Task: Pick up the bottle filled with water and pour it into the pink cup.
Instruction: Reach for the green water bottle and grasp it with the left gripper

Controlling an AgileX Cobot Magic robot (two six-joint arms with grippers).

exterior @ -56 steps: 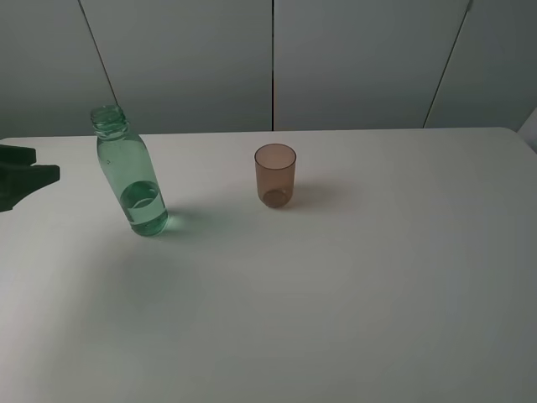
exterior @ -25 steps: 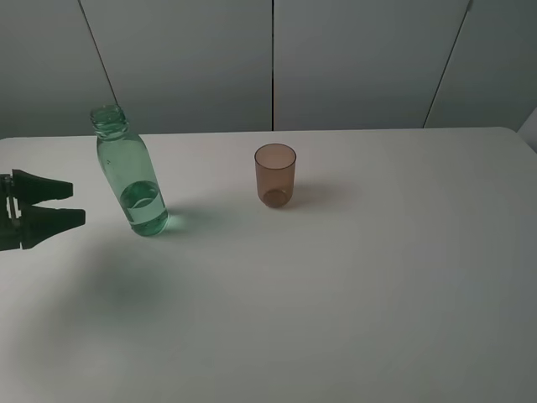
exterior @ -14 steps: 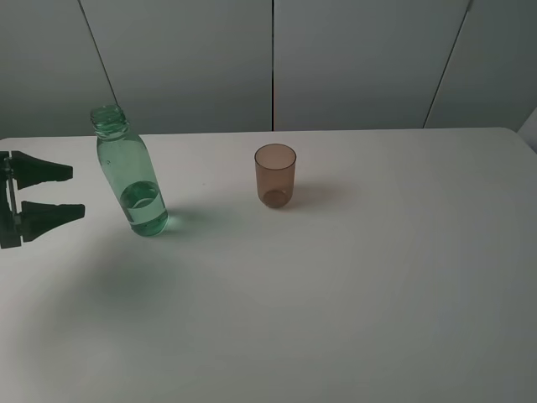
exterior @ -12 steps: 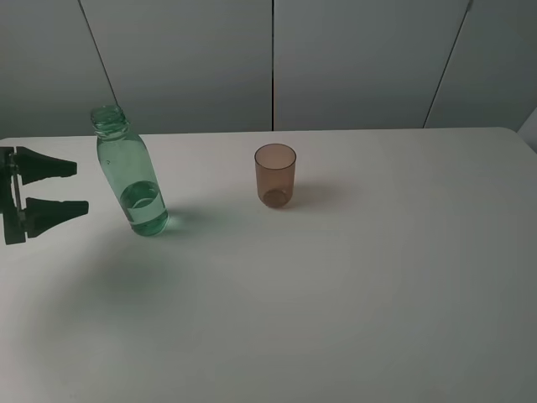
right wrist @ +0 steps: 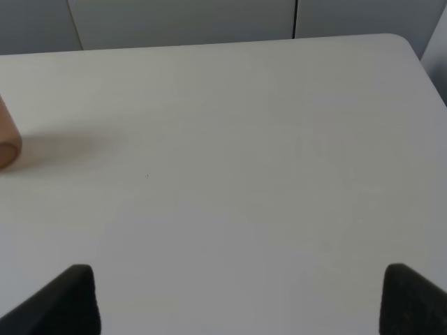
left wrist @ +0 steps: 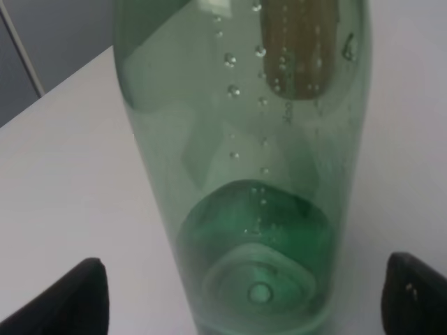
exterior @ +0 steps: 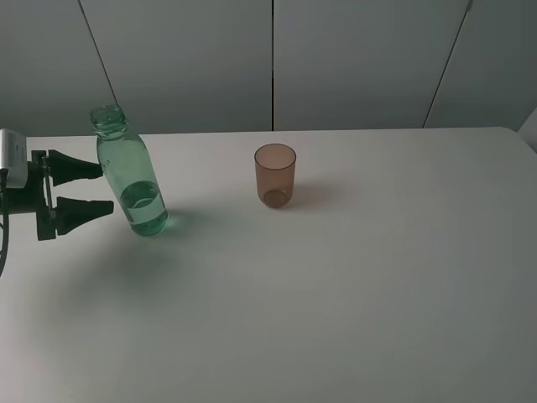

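The left gripper [exterior: 107,186] is released, its jaws spread wide and holding nothing; the bottle [exterior: 132,180] stands upright on the white table [exterior: 352,277] directly in front of it, with its lower body just at the mouth of the spread jaws; in the left wrist view the green-tinted glass fills the space between the two dark fingertips [left wrist: 77,300], and a strip of bare table shows on each side, so neither tip touches the glass there; in the exterior high view the farther fingertip lies against the bottle's outline, and contact cannot be judged from that view; the water [exterior: 144,214] fills only the lowest part of the bottle, level with the jaws, and small bubbles cling to the inside wall above it; the threaded neck has no cap and rises well above the gripper; the pink cup [exterior: 275,175] stands upright and open-mouthed beyond the bottle on the side away from the left gripper, well apart from both, and shows through the green glass as a brownish shape in the left wrist view; the right gripper [right wrist: 244,300] is released too, its two dark fingertips wide apart over bare table with nothing between them; the pink cup is well apart from it, only a sliver of its side showing at the border of the right wrist view; grey wall panels [exterior: 352,59] rise past the table's far edge, beyond the bottle and cup.
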